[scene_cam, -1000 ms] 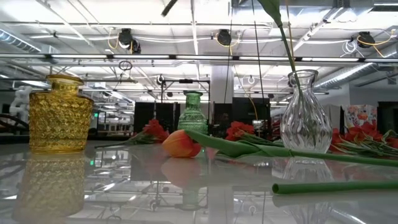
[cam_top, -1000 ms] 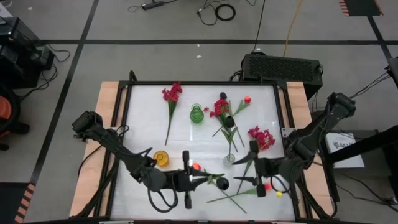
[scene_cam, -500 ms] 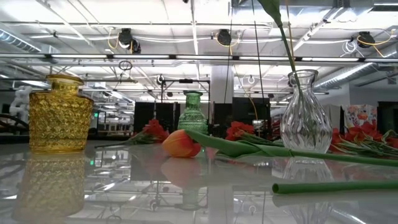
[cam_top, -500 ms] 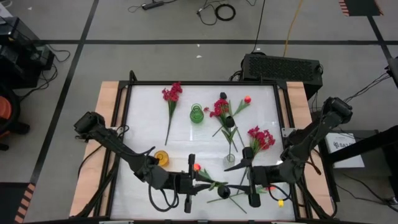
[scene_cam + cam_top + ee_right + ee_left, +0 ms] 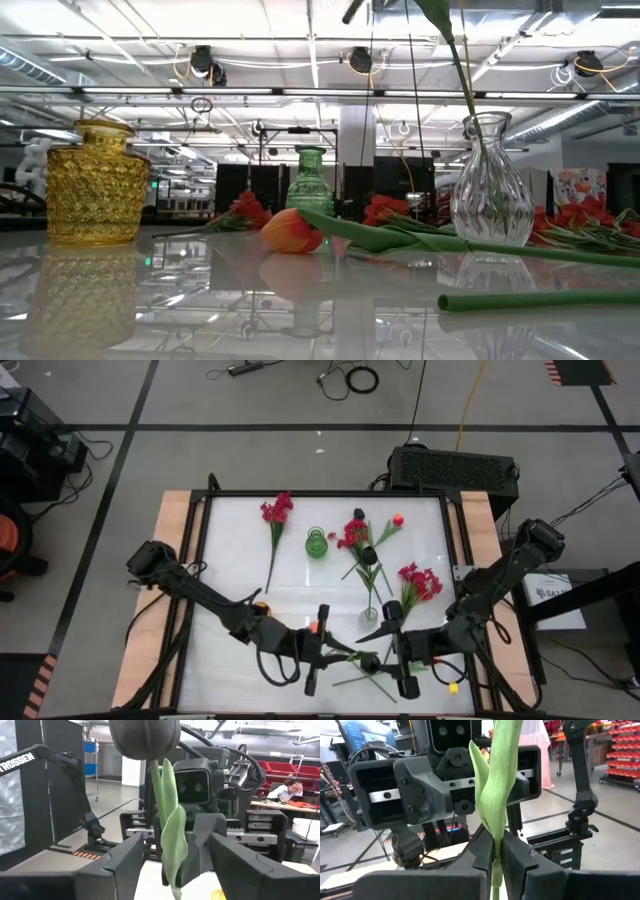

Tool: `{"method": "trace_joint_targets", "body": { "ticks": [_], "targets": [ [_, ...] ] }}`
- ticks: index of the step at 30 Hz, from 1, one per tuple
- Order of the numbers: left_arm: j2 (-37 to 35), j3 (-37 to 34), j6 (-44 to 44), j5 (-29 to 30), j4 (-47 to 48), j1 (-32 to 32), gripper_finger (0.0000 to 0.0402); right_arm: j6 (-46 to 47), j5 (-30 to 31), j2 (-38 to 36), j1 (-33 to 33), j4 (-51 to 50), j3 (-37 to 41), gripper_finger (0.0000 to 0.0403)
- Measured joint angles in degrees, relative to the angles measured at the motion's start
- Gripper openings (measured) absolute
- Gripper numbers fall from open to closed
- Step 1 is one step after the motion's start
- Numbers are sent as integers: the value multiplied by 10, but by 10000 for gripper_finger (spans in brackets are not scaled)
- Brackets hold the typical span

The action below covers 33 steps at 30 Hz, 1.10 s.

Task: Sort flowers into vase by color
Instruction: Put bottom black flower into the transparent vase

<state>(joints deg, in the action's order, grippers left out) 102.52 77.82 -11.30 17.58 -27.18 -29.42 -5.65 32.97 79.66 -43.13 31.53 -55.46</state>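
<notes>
Above the table's near edge, the left gripper is clenched on the green stem of a dark, near-black tulip-shaped artificial flower, holding it upright between the two arms. The right gripper faces it with fingers spread either side of the stem, gripping nothing. The flower looks light, with a slim, bendy, rather slick stem, best taken low where it is bare of leaves.
</notes>
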Motion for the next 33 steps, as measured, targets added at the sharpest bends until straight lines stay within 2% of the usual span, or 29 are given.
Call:
{"method": "trace_joint_targets", "body": {
  "ticks": [8,15,18,22,26,33],
  "targets": [
    [0,0,4,-5,-10,2,30,0,-1,0,0,0,0,208],
    [0,0,4,-5,-9,2,31,1,-5,0,0,-1,0,141],
    [0,0,4,-5,-9,4,31,1,-27,0,0,-1,0,111],
    [0,0,16,-7,-9,8,31,3,-31,0,1,-2,0,88],
    [0,0,19,-7,-9,9,31,3,-29,0,1,-3,0,87],
    [0,0,19,-6,-13,9,31,4,-29,0,7,-5,0,109]
  ]
}}
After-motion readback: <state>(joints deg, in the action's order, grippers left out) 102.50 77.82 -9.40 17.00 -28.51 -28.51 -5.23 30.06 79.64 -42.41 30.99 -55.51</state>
